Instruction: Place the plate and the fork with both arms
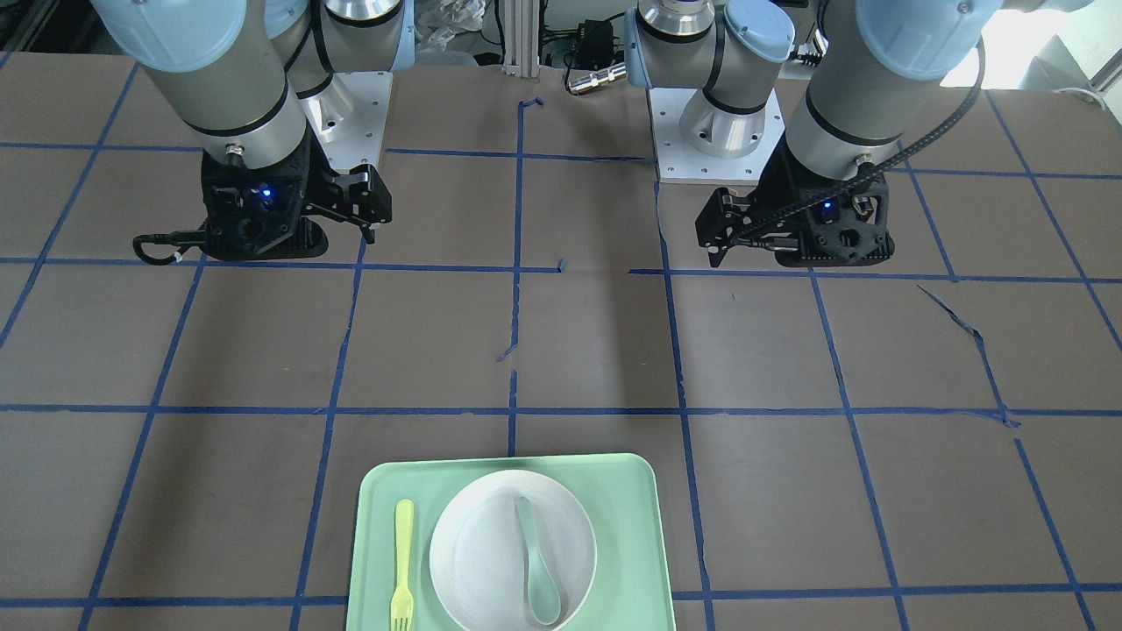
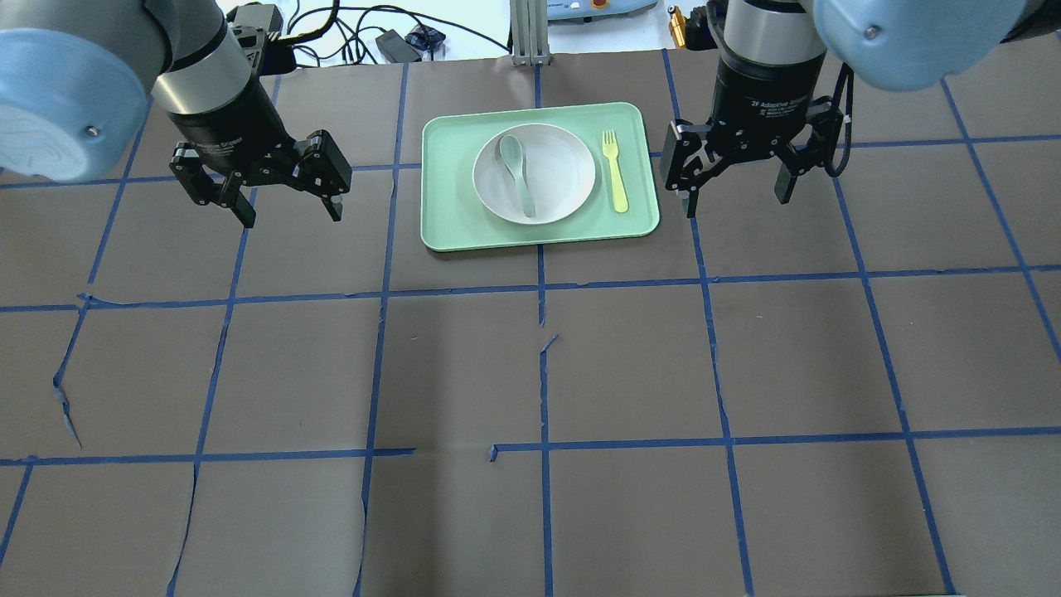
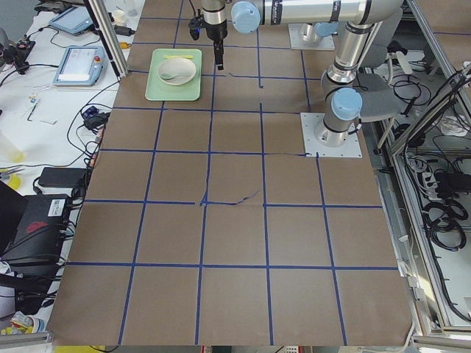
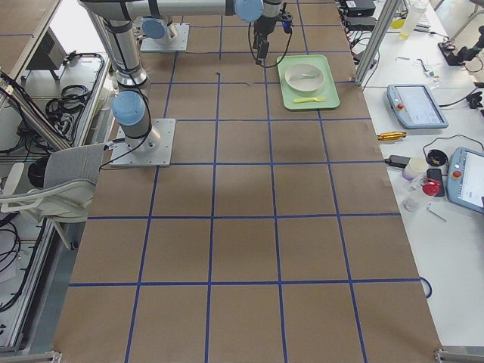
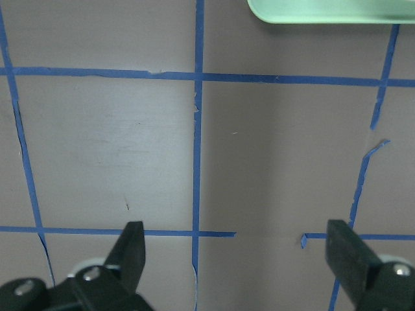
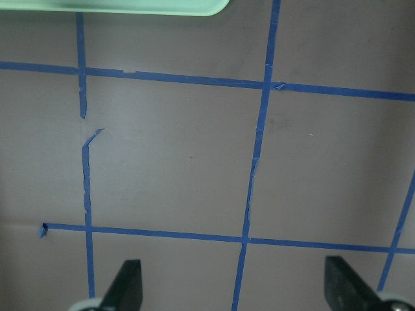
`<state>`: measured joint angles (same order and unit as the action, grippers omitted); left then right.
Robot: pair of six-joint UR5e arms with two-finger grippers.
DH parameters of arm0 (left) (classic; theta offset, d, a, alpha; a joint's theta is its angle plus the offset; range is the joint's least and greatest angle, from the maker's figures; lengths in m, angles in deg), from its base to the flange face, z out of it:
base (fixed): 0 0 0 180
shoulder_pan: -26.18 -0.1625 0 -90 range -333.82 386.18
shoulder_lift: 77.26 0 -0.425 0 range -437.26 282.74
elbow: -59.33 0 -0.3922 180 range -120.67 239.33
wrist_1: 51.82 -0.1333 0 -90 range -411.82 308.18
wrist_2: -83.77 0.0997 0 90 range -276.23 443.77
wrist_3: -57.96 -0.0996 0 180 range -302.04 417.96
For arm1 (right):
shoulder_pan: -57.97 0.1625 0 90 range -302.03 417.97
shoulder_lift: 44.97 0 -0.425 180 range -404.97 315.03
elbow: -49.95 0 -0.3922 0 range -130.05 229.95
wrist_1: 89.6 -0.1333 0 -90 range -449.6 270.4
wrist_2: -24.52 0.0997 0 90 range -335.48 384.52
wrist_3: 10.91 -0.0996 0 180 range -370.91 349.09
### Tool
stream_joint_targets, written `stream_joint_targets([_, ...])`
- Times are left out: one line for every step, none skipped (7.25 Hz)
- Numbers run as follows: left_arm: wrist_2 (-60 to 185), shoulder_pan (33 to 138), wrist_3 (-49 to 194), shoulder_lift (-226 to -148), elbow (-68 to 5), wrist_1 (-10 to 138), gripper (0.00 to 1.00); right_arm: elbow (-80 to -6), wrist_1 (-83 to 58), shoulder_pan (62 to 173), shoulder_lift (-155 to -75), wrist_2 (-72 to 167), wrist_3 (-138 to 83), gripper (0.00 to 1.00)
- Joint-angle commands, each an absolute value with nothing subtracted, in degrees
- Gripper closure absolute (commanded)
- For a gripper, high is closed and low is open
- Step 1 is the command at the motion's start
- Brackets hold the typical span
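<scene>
The off-white plate [image 2: 562,170] sits in the middle of a mint-green tray [image 2: 448,166] at the far centre of the table. The pale yellow fork [image 2: 614,170] lies on the tray beside the plate, on my right. Both also show in the front view: the plate [image 1: 478,552] and the fork [image 1: 402,565]. My left gripper [image 2: 290,214] hangs open and empty over the table, left of the tray. My right gripper [image 2: 736,201] hangs open and empty just right of the tray. Each wrist view shows open fingers over bare table: the left gripper [image 5: 240,253] and the right gripper [image 6: 233,285].
A grey-green spoon [image 2: 518,174] lies in the plate. The table is brown with a blue tape grid, torn in places. An edge of the tray [image 5: 324,11] shows at the top of the left wrist view. Cables and devices lie beyond the far edge.
</scene>
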<state>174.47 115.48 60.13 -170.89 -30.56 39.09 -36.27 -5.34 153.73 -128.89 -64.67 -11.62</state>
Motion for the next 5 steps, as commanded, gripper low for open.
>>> stream_joint_targets([174.6, 115.5, 60.2, -170.5, -30.7, 39.6, 0.0, -36.8, -4.8, 154.1, -130.5, -65.1, -12.2, 0.0])
stream_joint_targets([174.5, 115.5, 60.3, -170.3, -30.8, 39.7, 0.0, -37.6, -4.9, 154.0, -131.2, -65.3, -12.1, 0.0])
stream_joint_targets([174.5, 115.6, 60.9, -170.3, -31.3, 39.5, 0.0, -37.5, -4.8, 153.9, -131.2, -65.3, -12.0, 0.0])
stream_joint_targets([174.4, 115.6, 60.9, -170.3, -31.5, 39.3, 0.0, -37.5, -4.6, 153.9, -131.2, -65.3, -12.0, 0.0])
stream_joint_targets([174.4, 115.6, 60.9, -170.3, -31.5, 39.2, 0.0, -37.4, -4.5, 153.8, -131.2, -65.3, -12.0, 0.0])
